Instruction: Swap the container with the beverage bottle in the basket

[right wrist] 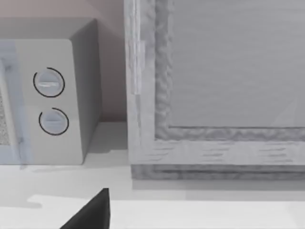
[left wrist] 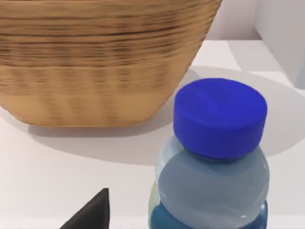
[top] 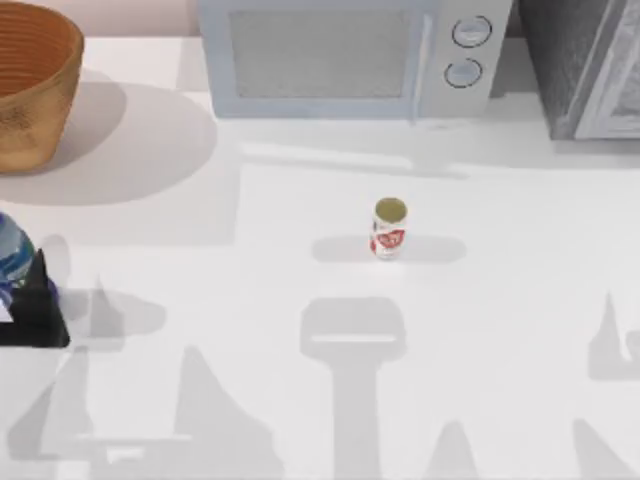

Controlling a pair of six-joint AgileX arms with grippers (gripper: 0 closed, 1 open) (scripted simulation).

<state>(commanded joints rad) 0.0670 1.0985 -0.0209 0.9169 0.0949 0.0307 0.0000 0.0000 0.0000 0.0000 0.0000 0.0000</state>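
The container (top: 388, 228), a white can with a red label and dull gold top, stands upright alone at mid-table. The wicker basket (top: 30, 90) sits at the far left back. The beverage bottle (top: 12, 250) stands outside it at the table's left edge, in front of the basket. Its blue cap (left wrist: 219, 117) and clear neck loom close in the left wrist view, with the basket (left wrist: 95, 62) behind. My left gripper (top: 30, 305) is right beside the bottle and open; one black fingertip (left wrist: 95, 212) shows, with a strip of table between it and the bottle.
A white microwave (top: 350, 55) stands along the back middle and a grey cabinet (top: 590, 65) at the back right. My right arm is parked, its wrist view facing the microwave's dials (right wrist: 50, 102) and the cabinet (right wrist: 214, 86), with one black fingertip (right wrist: 95, 210) showing.
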